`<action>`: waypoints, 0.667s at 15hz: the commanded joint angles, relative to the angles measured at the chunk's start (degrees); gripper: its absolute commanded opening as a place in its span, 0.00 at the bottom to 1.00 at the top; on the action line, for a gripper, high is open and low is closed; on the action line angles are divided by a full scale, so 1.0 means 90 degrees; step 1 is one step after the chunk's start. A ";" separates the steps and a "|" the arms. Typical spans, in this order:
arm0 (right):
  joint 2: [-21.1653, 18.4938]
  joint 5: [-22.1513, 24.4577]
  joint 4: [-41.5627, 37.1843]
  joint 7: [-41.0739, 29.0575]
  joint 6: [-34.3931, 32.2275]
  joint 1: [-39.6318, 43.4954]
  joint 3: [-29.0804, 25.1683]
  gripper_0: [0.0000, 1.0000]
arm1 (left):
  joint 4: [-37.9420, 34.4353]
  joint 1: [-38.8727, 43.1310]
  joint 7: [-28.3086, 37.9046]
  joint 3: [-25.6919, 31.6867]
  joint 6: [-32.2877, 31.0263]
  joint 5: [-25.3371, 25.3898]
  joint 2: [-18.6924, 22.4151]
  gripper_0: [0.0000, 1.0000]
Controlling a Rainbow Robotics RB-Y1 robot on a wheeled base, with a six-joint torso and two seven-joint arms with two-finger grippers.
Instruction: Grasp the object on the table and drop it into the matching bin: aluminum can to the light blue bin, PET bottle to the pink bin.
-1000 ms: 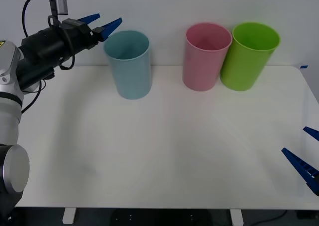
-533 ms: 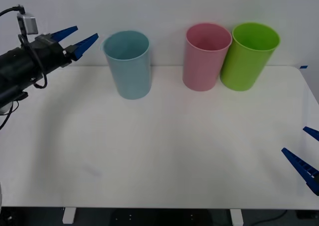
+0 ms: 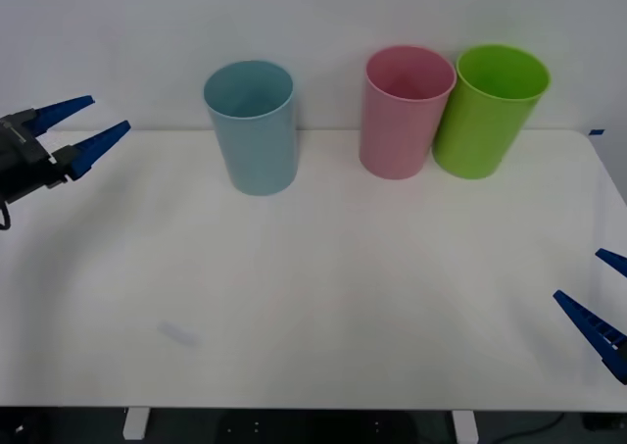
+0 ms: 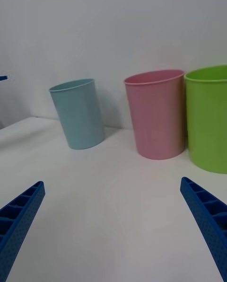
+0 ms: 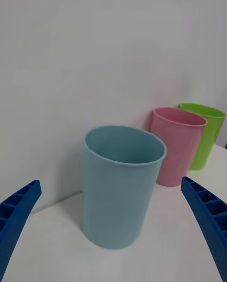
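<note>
Right claw (image 3: 600, 317) raised at near right tabletop (image 3: 333, 287) edge, fingers spread, idle, nothing between them. Left claw (image 3: 76, 127) at far left, raised, fingers spread and empty, pointing toward light blue bin (image 3: 251, 125), which stands just beyond and is nearer this arm. Can nowhere on tabletop; likely already inside light blue bin, interior hidden, cannot confirm. Farthest back: pink bin (image 3: 405, 111) upright, touching lime green bin (image 3: 490, 109).
</note>
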 commanded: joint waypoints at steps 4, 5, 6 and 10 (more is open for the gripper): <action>0.0000 0.0000 0.0000 0.0000 0.0000 0.0000 0.0000 1.00 | -0.0567 0.1071 -0.0545 0.0305 -0.0188 0.0441 0.0150 1.00; 0.0000 0.0000 0.0000 0.0000 0.0000 0.0000 0.0000 1.00 | -0.0567 0.1256 -0.0789 0.0334 -0.0237 0.0548 0.0228 1.00; 0.0000 0.0000 0.0000 0.0000 0.0000 0.0000 0.0000 1.00 | -0.0567 0.1393 -0.0974 0.0373 -0.0344 0.0597 0.0296 1.00; 0.0000 0.0000 0.0000 0.0000 0.0000 0.0000 0.0000 1.00 | -0.0577 0.1979 -0.1287 0.0617 -0.0930 0.0861 0.0599 1.00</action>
